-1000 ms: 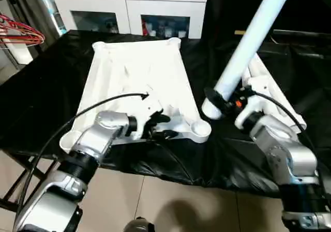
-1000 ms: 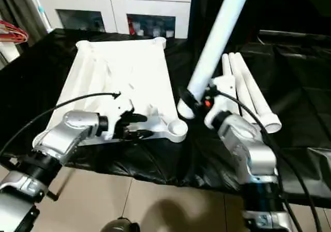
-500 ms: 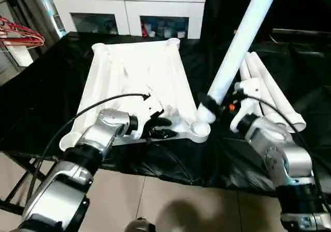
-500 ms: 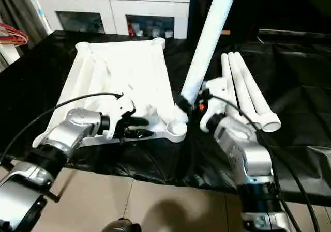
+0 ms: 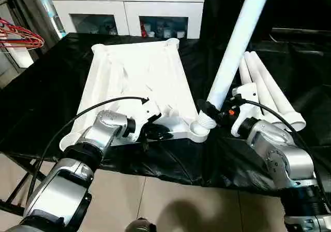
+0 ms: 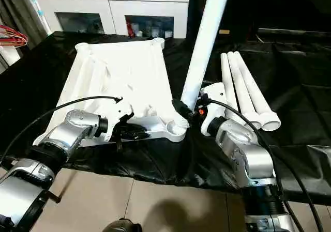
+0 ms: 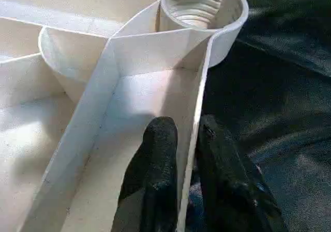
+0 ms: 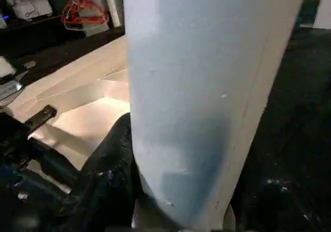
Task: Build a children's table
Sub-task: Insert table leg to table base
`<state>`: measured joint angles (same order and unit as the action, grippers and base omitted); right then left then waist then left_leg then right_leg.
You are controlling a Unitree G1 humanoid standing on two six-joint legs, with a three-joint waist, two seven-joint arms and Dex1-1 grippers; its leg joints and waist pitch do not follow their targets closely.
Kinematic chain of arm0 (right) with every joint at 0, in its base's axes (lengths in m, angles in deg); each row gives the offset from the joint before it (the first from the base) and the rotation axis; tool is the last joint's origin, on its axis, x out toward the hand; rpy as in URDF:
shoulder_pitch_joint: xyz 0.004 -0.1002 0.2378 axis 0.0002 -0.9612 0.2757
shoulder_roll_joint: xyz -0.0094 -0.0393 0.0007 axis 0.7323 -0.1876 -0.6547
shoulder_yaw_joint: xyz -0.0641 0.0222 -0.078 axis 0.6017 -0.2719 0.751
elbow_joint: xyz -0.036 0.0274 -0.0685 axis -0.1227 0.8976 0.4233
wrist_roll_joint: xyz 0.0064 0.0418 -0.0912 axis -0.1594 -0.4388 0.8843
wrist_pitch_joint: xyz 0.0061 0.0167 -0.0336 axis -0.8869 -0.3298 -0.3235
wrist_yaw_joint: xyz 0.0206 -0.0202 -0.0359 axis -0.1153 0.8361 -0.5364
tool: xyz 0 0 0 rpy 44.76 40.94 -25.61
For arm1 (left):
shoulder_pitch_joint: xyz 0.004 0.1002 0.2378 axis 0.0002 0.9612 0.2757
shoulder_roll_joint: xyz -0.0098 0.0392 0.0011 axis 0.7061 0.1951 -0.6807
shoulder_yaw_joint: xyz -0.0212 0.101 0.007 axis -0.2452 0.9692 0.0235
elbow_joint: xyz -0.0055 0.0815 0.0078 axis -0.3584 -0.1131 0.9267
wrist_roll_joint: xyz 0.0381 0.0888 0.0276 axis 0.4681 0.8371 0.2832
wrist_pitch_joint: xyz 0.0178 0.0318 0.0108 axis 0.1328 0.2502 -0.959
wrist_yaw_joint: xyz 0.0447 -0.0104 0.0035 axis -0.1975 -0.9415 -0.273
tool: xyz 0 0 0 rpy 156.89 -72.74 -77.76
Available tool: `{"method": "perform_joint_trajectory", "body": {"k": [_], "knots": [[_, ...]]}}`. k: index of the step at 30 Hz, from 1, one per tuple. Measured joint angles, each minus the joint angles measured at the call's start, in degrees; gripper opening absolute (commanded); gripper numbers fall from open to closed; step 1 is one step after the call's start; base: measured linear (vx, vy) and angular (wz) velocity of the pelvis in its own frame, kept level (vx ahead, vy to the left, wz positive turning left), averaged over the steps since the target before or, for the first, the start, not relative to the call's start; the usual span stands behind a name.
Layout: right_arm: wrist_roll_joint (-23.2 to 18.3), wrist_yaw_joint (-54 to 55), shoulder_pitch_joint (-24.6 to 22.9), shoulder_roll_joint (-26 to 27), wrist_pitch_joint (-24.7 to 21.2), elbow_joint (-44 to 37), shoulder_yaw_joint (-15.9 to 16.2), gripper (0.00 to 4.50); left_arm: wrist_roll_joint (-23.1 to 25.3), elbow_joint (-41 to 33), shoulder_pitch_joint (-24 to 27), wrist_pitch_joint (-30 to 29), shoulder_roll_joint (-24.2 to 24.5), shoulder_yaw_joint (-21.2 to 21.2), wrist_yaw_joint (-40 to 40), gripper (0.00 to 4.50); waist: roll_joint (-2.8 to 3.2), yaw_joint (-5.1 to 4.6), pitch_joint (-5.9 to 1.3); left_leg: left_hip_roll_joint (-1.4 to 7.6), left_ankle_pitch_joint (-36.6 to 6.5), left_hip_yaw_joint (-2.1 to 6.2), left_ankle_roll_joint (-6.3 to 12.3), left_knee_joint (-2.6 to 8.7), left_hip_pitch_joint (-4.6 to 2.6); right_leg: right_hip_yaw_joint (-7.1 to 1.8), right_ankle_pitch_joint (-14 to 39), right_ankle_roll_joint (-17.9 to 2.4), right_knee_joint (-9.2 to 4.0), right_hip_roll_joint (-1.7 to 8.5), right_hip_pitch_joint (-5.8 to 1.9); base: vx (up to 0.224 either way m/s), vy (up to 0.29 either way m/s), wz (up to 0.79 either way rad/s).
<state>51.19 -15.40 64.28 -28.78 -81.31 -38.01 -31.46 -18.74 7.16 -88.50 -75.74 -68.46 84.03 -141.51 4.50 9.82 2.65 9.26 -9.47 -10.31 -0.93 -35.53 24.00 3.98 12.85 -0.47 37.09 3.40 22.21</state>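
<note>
Resting now in corner socket (image 5: 200, 130): leg (image 5: 234, 52).

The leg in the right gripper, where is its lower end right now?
In the head views, the leg stands tilted in the right gripper, its threaded end at the table top's near-right corner socket.

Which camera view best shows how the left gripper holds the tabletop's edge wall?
The left wrist view: the left gripper has one black finger either side of the tabletop's thin edge wall, near the corner socket. The head views show the gripper at that near edge, its fingers too small to read.
</note>
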Motion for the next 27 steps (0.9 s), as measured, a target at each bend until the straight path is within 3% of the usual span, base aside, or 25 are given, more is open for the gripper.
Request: {"method": "perform_joint_trajectory", "body": {"k": [9,16,27], "knots": [[0.32,-3.5,3.52,-0.23,-0.26,6.22,1.13,1.91,1.63,-1.21,0.1,1.44,-0.22,0.39,-1.83,0.01,-0.05,-0.5,0.02,0.02,-0.03,-0.06,0.05,0.02,0.05,0.0,0.02,-0.03,-0.03,0.0,0.07,0.0,0.0,0.0],[1.66,-6.85,4.72,-1.63,-0.13,9.39,3.19,1.91,2.25,-6.12,2.55,1.07,-0.17,1.0,-2.36,0.0,-0.21,-0.01,0.04,0.03,-0.04,-0.09,0.08,0.04,0.08,0.0,0.04,-0.06,-0.04,0.0,0.1,0.0,0.0,0.0],[2.21,-10.14,5.93,-2.12,0.57,11.67,4.09,1.91,2.51,-10.47,5.18,0.94,0.33,0.93,-2.66,0.0,-0.48,-0.06,0.04,0.03,-0.07,-0.13,0.12,0.04,0.08,-0.02,0.05,-0.06,-0.05,0.0,0.11,0.0,0.0,0.0]]}}
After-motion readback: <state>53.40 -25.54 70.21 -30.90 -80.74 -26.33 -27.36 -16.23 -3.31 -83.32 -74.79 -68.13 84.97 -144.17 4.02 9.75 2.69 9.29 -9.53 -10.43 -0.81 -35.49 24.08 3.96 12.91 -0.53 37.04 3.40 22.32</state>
